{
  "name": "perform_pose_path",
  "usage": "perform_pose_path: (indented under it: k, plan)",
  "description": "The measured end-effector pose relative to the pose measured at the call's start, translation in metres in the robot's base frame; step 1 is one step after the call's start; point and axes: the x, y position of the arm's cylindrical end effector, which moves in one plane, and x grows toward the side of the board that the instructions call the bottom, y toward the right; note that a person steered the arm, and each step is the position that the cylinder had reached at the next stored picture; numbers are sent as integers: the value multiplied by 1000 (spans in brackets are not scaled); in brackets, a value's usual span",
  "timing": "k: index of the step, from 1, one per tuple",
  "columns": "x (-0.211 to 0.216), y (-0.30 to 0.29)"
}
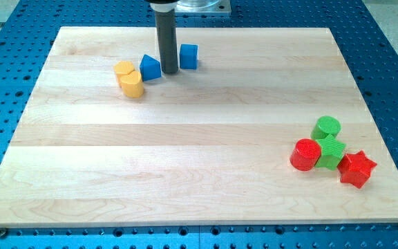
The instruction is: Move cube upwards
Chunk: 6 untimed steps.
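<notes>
A blue cube (188, 56) sits near the view's top, left of centre, on the wooden board (185, 152). My tip (168, 72) stands just left of the cube and slightly below it, in the gap between the cube and a blue triangular block (150, 68). The rod rises straight up from there. I cannot tell whether the tip touches either blue block. Two yellow blocks, a rounded one (124, 69) and a cylinder-like one (133, 84), lie left of the triangular block.
At the view's lower right sits a cluster: a green cylinder (327, 127), a green star-like block (331, 152), a red cylinder (305, 153) and a red star (357, 169). Blue perforated table surrounds the board.
</notes>
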Motion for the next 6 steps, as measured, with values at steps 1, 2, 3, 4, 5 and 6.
perform_pose_path:
  k: [1,2,3,4,5,6]
  plan:
    - [-21,39]
    - [-42,57]
    - [-8,62]
    - [75,-29]
    - [71,-106]
    - [38,-71]
